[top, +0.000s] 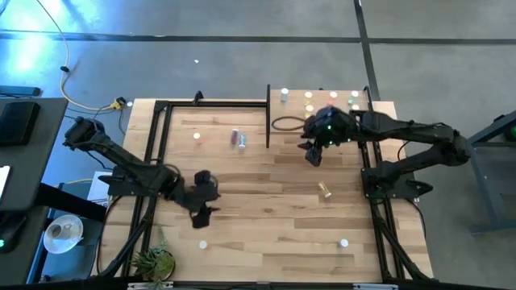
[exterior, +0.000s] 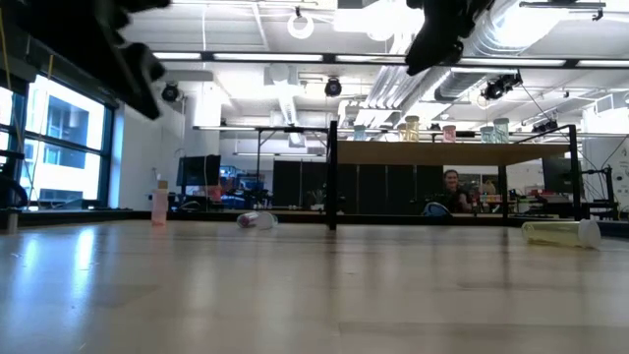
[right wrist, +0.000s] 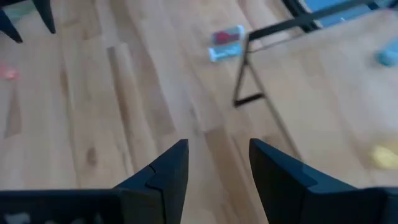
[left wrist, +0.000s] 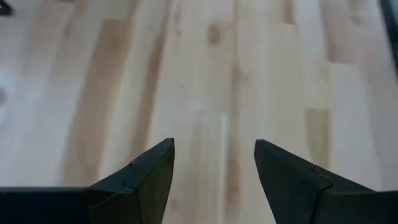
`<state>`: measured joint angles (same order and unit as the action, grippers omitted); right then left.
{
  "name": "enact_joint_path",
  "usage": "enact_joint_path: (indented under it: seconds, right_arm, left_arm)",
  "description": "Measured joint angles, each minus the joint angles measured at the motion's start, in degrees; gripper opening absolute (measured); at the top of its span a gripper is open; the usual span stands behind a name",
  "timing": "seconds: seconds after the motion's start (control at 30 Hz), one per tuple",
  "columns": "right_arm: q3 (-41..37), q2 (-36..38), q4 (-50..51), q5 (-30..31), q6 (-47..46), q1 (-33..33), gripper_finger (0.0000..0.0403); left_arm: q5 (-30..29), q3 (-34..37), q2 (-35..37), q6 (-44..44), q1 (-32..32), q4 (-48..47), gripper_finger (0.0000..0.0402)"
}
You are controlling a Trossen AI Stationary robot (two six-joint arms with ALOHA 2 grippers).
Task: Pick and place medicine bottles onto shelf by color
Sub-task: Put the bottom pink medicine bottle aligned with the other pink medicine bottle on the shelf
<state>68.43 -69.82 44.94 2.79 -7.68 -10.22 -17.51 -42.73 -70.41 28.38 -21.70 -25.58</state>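
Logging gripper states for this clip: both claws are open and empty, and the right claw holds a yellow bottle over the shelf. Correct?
Not quite. The right claw is open and empty, as the right wrist view shows; the yellow bottle lies on the table. The left claw is open and empty too.

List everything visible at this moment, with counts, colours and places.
shelf: one, pale wood with black uprights, far right of the table.
bottles on shelf: about six, white-capped, colours hard to tell, along its far edge.
lying yellow bottle: one, right of centre.
lying red and blue bottles: two, one of each colour, side by side, left of the shelf.
standing bottles on table: three, one pinkish at the far left, two at the near edge.
plant: one, green, near-left corner.
person: one, in the room behind.
left pincer: open, empty, over the near-left tabletop.
right pincer: open, empty, above the table just in front of the shelf.
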Motion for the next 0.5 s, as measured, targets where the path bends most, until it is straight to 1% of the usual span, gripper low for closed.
enact_joint_path:
  seconds: [0.1, 0.27, 0.5]
  right_arm:
    - [-1.9, -0.3, -3.3, 0.0, 0.0, 2.2, 0.0161]
    - [-3.5, -0.7, -7.1, 0.0, -1.6, 5.2, 0.0161]
    - [-3.7, -0.7, -7.0, 0.0, -2.6, 8.0, 0.0161]
  left_arm:
    - [-1.3, 1.3, 0.0, 4.4, -4.6, 0.1, 0.0213]
    - [-3.4, 4.0, 0.0, 14.0, -11.7, 0.0, 0.0213]
    - [-3.8, 4.5, 0.0, 24.4, -21.3, -0.1, 0.0213]
